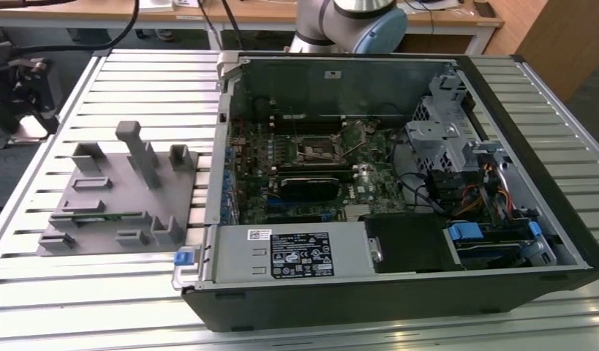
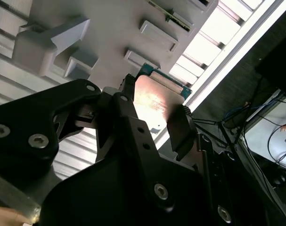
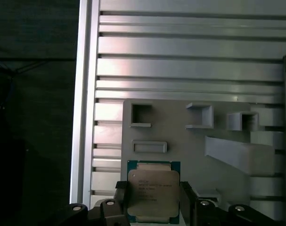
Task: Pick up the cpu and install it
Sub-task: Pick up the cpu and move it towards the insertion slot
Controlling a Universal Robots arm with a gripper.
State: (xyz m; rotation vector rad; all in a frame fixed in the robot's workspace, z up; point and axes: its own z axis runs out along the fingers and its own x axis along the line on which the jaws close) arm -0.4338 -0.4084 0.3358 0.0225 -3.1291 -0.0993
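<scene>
Your jaws are closed on the cpu (image 3: 153, 188), gripping two opposite edges, silver top showing. It is over the grey fixture plate (image 3: 218, 136), which lies on the slatted worktop (image 3: 180, 70).

Between the black jaws, the cpu (image 3: 153, 190) has a silvery top with faint dark print and a teal-green rim. Beyond the jaws is a plain matte grey fixture plate (image 3: 190, 141). It lies on a pale silver counter (image 3: 180, 47) striped by parallel darker grooves. The computer case (image 1: 377, 311) is black, its motherboard (image 1: 369, 146) green, and its latch (image 1: 185, 257) bright blue.
</scene>
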